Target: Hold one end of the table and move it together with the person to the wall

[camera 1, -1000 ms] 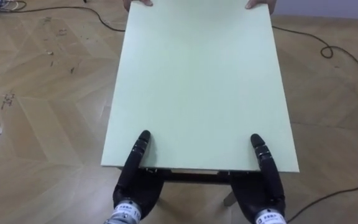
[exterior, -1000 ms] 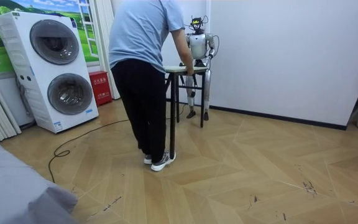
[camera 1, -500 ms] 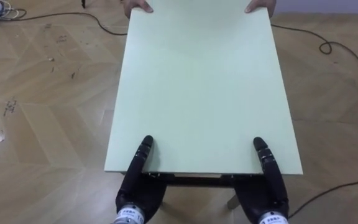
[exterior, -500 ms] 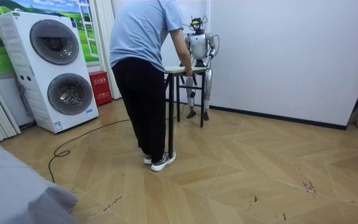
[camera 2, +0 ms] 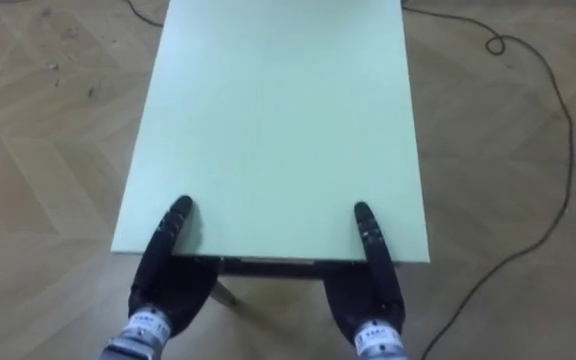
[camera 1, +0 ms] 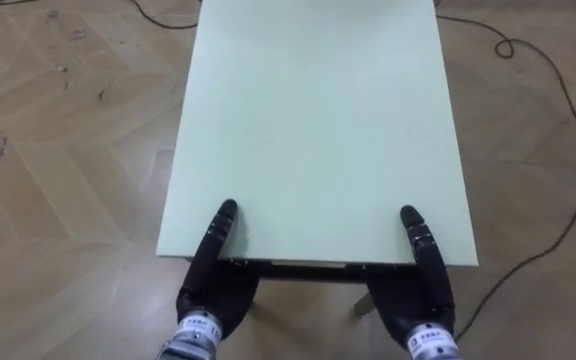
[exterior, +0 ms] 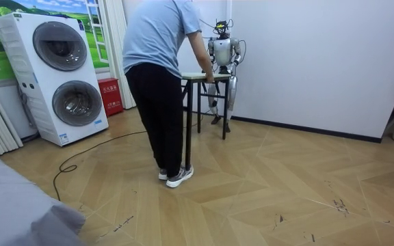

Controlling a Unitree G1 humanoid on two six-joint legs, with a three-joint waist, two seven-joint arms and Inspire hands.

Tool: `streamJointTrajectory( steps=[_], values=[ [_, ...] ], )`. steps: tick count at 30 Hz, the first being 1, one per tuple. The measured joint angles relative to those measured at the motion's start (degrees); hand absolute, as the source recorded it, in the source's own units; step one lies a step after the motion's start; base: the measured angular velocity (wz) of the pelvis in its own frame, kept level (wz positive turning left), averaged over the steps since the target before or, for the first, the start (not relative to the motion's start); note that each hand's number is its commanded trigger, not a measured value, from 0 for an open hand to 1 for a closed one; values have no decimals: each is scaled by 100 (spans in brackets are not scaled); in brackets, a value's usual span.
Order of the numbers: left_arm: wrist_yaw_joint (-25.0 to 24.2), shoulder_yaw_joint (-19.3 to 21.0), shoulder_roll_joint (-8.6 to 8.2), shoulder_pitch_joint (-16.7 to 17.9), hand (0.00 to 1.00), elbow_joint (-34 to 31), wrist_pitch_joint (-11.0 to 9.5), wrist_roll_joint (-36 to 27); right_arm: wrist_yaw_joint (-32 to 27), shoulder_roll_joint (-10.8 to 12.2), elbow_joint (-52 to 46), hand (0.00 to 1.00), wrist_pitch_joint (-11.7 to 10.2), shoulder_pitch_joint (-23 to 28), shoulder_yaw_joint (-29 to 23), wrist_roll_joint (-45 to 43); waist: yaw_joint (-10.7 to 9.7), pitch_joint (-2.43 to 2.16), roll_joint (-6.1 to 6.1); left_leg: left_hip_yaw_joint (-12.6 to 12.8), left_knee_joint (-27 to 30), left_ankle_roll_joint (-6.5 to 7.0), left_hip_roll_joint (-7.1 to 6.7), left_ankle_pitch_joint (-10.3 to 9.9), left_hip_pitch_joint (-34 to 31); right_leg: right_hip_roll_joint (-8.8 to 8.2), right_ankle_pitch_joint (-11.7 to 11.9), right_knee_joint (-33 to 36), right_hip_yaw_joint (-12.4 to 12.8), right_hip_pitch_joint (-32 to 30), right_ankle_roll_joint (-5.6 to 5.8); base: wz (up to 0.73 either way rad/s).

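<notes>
**A:** Surface and room?

**B:** Pale green desk (camera 1: 318, 120), long side running away from the robot. Under it is a herringbone wood floor (camera 1: 68, 150), with a black cable (camera 1: 568, 130) looping along the right. In the room view the desk stands between the robot and a person (exterior: 157, 82). The robot is at the end near the white wall (exterior: 306, 55). The person leans over the other end with a hand on the top. Two stacked washing machines (exterior: 60, 75) are on the room view's left.

**A:** Fingers?

**B:** Both are on the robot's near edge, one at each corner. Left hand (camera 1: 213, 280): thumb straight and flat on the top, palm below the edge, so the edge is pinched between. The fingers (camera 1: 222, 222) under the top are hidden. Right hand (camera 1: 418, 300): same grip, mirrored.

**A:** Desk level?

**B:** Looks level in the room view.
</notes>
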Motion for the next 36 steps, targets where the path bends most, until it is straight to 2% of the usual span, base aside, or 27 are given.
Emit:
streamJointTrajectory(
  steps=[2,4,7,13,15,18,21,22,23,24,25,26,27,28,29,31,33,34,36],
  values=[
    [5,1,29,5,100,0,-16,3,0,42,45,100,-5,-4,1,0,13,4,-24,-30,-57,-5,94,145,-31,140,104,-159,-36,-10,-108,0],
    [10,-4,34,10,100,-1,-28,2,-3,76,70,100,-8,-1,-4,7,24,5,-34,-70,-65,-13,173,225,-69,243,175,-268,-90,11,-168,4],
    [10,-27,73,21,100,-5,-40,3,-3,96,84,100,-9,22,-4,17,9,4,-36,-154,-150,-19,222,376,-115,344,222,-308,-152,-7,-231,11],
    [9,-118,60,88,100,-4,-130,1,-2,99,125,100,-4,24,9,17,56,4,-35,-287,-142,-87,299,454,-110,468,268,-390,-186,77,-326,4],
    [9,-115,60,94,100,-5,-131,1,-3,99,125,100,4,20,12,11,154,3,-33,-310,-107,-107,359,459,-110,503,281,-390,-126,71,-352,-8],
    [10,-129,63,98,100,-5,-137,-2,-6,102,136,100,-1,17,14,10,220,3,-9,-418,-53,-161,367,490,-116,579,276,-413,-137,125,-402,9],
    [10,-170,57,119,100,-5,-144,-26,-31,32,130,100,-7,-13,9,7,275,-2,63,-793,-129,-341,330,635,-109,675,326,-513,-215,190,-519,12],
    [10,-180,19,119,100,-5,-170,-26,-33,-4,117,100,-10,-38,0,-13,306,-8,102,-1105,-351,-507,217,830,-85,691,403,-649,-300,196,-577,14],
    [10,-177,-35,124,100,-4,-234,-26,-33,-55,82,100,-14,-55,-6,-55,279,-13,132,-1334,-555,-678,119,968,-28,603,476,-803,-493,210,-621,19],
    [9,-180,-49,148,100,-4,-272,-27,-37,-84,81,100,-3,-71,-5,-72,255,-12,147,-1360,-440,-657,93,867,-5,554,501,-839,-611,238,-625,23],
    [7,-181,-77,243,100,-5,-315,-36,-75,-123,82,100,54,-73,13,-80,197,-7,175,-1342,67,-590,103,340,141,445,521,-895,-966,383,-607,30],
    [7,-185,-94,283,100,-2,-323,-67,-104,-145,79,100,88,-71,13,-100,131,-9,254,-1347,460,-668,123,-107,311,437,515,-897,-1102,476,-599,40],
    [7,-187,-107,283,100,1,-316,-74,-112,-144,73,100,88,-84,8,-115,70,-12,301,-1352,561,-689,151,-255,358,451,499,-877,-1173,517,-589,56],
    [7,-169,-150,273,100,2,-310,-75,-121,-152,70,100,91,-152,3,-121,-41,6,388,-1427,473,-705,136,-326,409,478,478,-819,-1271,515,-563,56],
    [7,-142,-156,277,100,3,-301,-78,-158,-170,70,100,121,-207,2,-169,-121,23,418,-1446,284,-669,53,-316,464,479,462,-765,-1273,507,-535,51],
    [7,-115,-158,276,100,3,-276,-80,-162,-158,54,100,117,-204,-10,-236,-174,22,416,-1528,27,-587,-50,-261,543,452,444,-703,-1182,488,-505,40],
    [7,-115,-160,276,100,1,-273,-80,-170,-151,50,100,121,-200,-15,-239,-164,22,416,-1542,-26,-572,-94,-249,565,417,410,-605,-1057,464,-447,28],
    [7,-115,-168,276,100,1,-279,-80,-184,-143,35,100,114,-200,-6,-245,-159,22,417,-1572,-42,-570,-145,-249,569,369,373,-522,-1064,449,-398,18],
    [7,-118,-170,276,100,1,-283,-102,-202,-149,14,100,86,-200,17,-244,-93,22,414,-1578,-84,-548,-192,-240,584,316,359,-347,-1064,405,-376,24]
  ],
)
